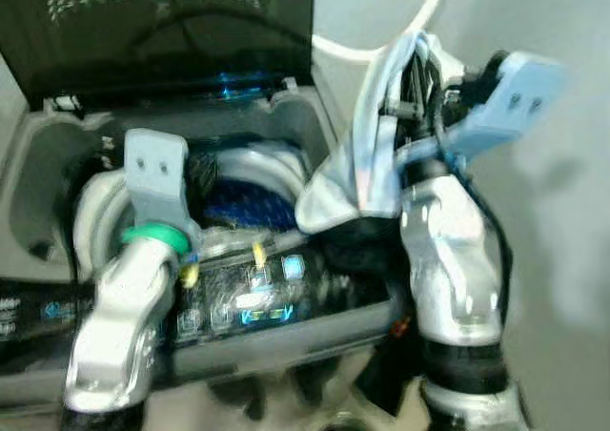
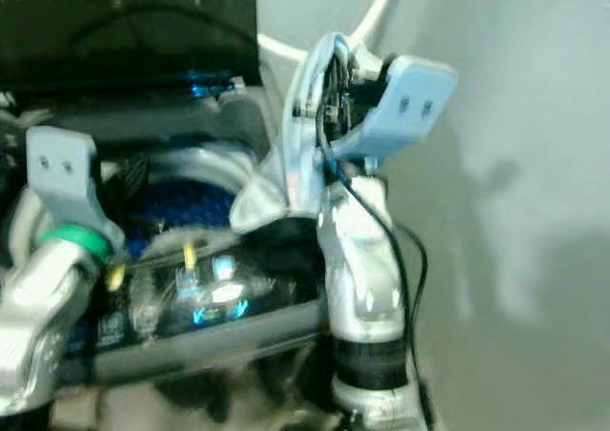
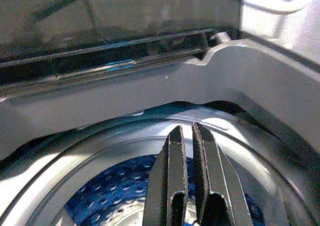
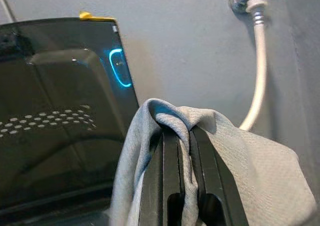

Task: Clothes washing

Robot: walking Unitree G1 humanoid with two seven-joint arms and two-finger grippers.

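Left eye view: loading step was judged in hand. A grey garment (image 1: 367, 178) was held up by the right end effector (image 1: 410, 78), above the right rim of the open top-loading washer (image 1: 315, 126). The lid (image 1: 172, 30) was raised at the back. The left end effector (image 1: 205, 178) was reached in over the drum (image 1: 257, 174); the blue drum floor was seen, contents not resolvable through blur.

Right eye view: same layout; the white hose (image 2: 376, 16) was seen on the wall behind the right arm.

Left wrist view: the left fingers (image 3: 176, 186) were seen pressed nearly together with nothing between them, over the blue perforated drum floor; no clothing was made out there.

Right wrist view: the right fingers (image 4: 172, 171) were clenched on the garment, cloth draped over both sides.

Next move, as judged: garment to be carried left over the drum opening, lowered, then released; snagging on the rim was the risk.
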